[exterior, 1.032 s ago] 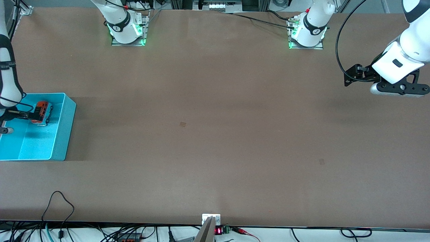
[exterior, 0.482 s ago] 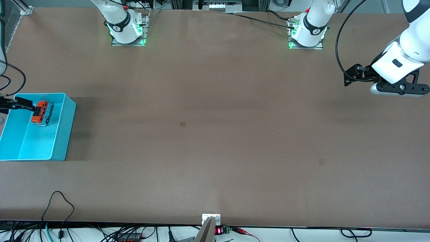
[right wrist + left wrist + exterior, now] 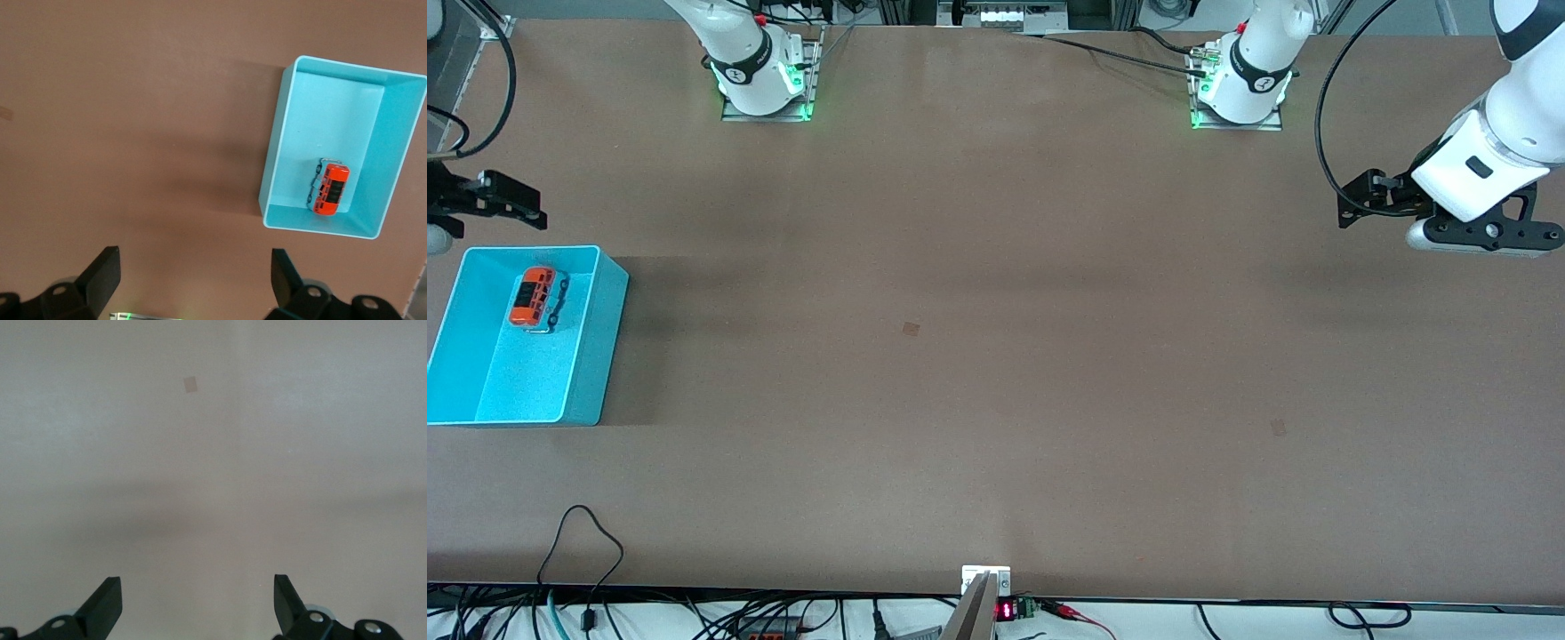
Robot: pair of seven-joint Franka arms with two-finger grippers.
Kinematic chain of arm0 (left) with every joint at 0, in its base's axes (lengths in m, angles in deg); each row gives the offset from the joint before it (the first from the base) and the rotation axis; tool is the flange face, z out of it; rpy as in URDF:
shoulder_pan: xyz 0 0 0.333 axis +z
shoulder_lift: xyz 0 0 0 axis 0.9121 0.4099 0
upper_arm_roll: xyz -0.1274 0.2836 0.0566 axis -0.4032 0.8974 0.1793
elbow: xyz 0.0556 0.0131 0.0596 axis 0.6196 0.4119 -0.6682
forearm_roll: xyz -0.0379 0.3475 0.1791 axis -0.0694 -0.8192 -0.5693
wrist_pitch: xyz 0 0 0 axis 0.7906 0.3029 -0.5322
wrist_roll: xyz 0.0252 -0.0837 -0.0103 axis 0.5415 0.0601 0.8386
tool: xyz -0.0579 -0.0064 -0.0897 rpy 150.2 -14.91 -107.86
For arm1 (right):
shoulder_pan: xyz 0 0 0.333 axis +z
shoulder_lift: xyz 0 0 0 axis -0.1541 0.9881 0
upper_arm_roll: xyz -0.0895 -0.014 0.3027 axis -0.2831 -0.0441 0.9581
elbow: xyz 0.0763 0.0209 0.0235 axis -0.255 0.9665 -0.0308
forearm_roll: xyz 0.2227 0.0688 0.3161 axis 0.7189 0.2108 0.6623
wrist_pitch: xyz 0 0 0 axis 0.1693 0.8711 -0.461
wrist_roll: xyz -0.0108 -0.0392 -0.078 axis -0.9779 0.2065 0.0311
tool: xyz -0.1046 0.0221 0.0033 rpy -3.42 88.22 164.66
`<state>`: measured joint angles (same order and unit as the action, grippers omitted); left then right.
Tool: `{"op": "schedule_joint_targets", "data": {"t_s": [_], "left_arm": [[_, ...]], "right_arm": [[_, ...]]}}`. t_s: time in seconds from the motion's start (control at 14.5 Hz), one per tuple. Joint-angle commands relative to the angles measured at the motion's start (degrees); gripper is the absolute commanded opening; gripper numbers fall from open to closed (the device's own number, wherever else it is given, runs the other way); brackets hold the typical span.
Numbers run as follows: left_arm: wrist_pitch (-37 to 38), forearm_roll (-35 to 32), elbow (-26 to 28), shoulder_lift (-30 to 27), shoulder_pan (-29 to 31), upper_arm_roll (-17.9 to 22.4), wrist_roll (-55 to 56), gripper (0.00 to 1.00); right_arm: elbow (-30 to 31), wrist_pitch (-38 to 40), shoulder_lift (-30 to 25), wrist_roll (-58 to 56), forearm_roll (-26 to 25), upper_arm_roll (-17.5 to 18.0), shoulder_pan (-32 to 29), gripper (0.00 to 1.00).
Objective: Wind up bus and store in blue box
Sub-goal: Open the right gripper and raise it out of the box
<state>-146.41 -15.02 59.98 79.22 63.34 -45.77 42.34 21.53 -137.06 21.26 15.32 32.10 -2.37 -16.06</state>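
The small orange bus (image 3: 532,298) lies inside the light-blue box (image 3: 594,351) at the right arm's end of the table, in the part of the box farthest from the front camera. The right wrist view shows the bus (image 3: 329,189) in the box (image 3: 285,133) from high above. My right gripper (image 3: 532,212) is open and empty, up over the table just outside the box; its jaws (image 3: 195,277) stand wide apart. My left gripper (image 3: 1347,206) is open and empty over the left arm's end of the table and waits; its jaws (image 3: 197,603) stand wide apart.
The two arm bases (image 3: 765,84) (image 3: 1240,89) stand along the table's edge farthest from the front camera. A small dark patch (image 3: 911,329) marks the middle of the tabletop. A black cable loop (image 3: 587,533) lies near the front edge.
My right gripper has let go of the bus, lifted out of the box and drawn back toward the arm bases. The bus stays in the box. The left arm has not moved.
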Motion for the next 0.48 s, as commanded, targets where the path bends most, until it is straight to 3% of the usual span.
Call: {"op": "schedule_joint_targets", "data": {"t_s": [0.0, 0.41], "left_arm": [[0.93, -0.06, -0.86, -0.07, 0.18, -0.18, 0.38, 1.00], [0.93, -0.06, -0.95, 0.02, 0.09, -0.18, 0.47, 1.00]], "right_arm": [[-0.63, 0.12, 0.32, 0.12, 2.11, -3.71, 2.45, 1.00], [-0.63, 0.03, 0.40, 1.18, 2.20, -3.89, 2.63, 1.00]]}}
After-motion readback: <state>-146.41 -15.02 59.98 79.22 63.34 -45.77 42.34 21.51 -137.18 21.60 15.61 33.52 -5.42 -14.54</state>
